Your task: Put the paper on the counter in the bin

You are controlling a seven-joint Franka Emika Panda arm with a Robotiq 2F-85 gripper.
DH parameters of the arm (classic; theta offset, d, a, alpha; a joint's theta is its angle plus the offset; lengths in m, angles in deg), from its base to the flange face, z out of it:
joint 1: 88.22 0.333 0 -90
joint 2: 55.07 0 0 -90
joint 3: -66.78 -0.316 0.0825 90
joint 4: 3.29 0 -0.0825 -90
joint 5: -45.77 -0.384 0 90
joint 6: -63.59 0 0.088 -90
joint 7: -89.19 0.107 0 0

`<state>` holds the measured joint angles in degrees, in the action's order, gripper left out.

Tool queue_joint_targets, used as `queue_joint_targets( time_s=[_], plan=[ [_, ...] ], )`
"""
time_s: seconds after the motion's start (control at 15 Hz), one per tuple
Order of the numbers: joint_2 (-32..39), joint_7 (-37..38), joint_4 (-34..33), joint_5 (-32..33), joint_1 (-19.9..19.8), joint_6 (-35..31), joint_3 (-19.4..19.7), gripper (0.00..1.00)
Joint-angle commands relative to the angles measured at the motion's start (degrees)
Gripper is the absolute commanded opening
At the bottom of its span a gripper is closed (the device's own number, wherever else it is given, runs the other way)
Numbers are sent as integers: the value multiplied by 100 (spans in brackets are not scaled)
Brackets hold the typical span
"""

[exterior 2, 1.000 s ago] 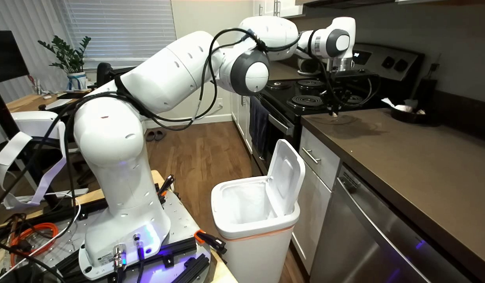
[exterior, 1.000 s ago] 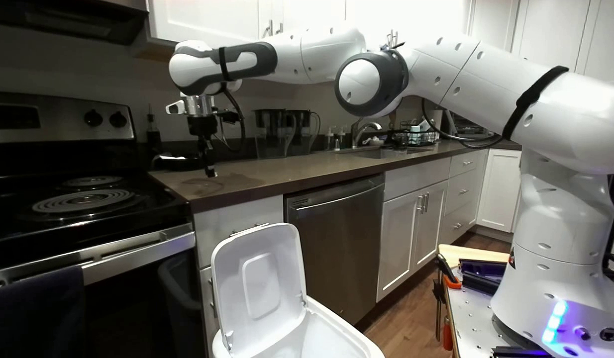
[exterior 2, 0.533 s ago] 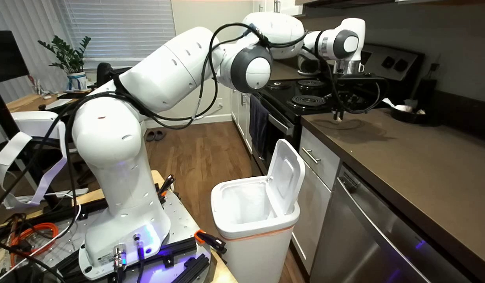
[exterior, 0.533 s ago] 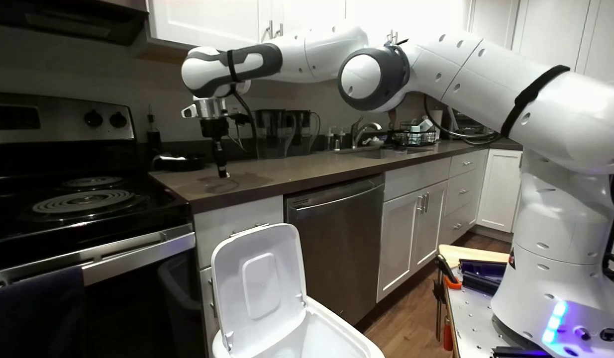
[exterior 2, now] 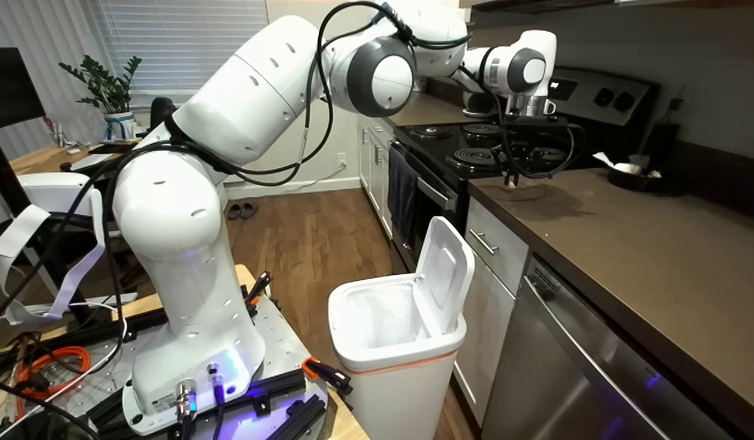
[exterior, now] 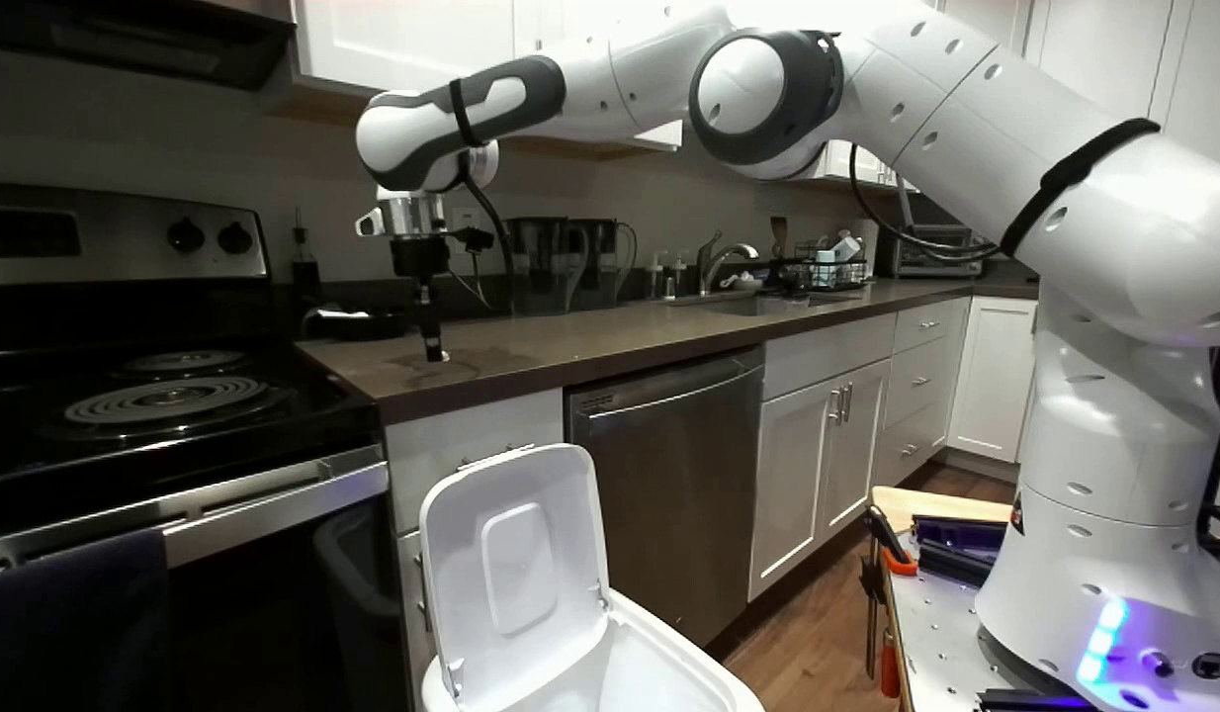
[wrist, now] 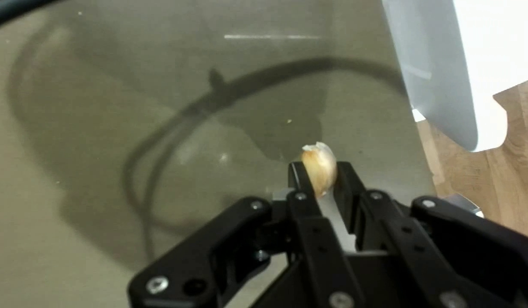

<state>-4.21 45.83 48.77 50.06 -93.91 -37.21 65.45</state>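
Progress, as we judge it, stands about midway: the pickup looks done, while the carry and the drop into the bin (exterior 2: 407, 397) are left. Its lid (exterior 2: 445, 278) is raised on the side toward the bench (exterior 2: 652, 244), so the carry should go over or around it. The task calls our small pale scrap (wrist: 320, 169) paper — to us it looks more like a garlic clove in flaky skin. In the wrist view it sits between the very tips of the fingers (wrist: 348, 182), one tip against either side, its whiter end poking out past them. The fingers stand a narrow gap apart and the scrap fills it at the tips, so we take it as gripped. In both exterior views the tips are low over the end of the bench beside the stove (exterior: 165, 440); whether the scrap touches the bench we cannot tell. We would lift it well up before the swing — a hold so near the tips could slip.
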Motion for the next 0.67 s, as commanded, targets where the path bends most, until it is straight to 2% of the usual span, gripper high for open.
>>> queue_joint_targets(
  time_s=[0.0, 0.07, 0.13, 0.33, 0.4, 0.6],
  plan=[
    [-809, 474, 1392, -105, 21, -848, -46, 5],
    [-945, 500, 1657, -62, 24, -1187, -55, 5],
    [-380, 319, 755, 12, -2, -651, -88, 20],
    [-651, 379, 1231, 13, -3, -984, -100, 20],
    [-691, 383, 1283, 13, -3, -989, -100, 5],
    [-952, 642, 1678, 39, 30, -1017, -32, 5]
  ],
)
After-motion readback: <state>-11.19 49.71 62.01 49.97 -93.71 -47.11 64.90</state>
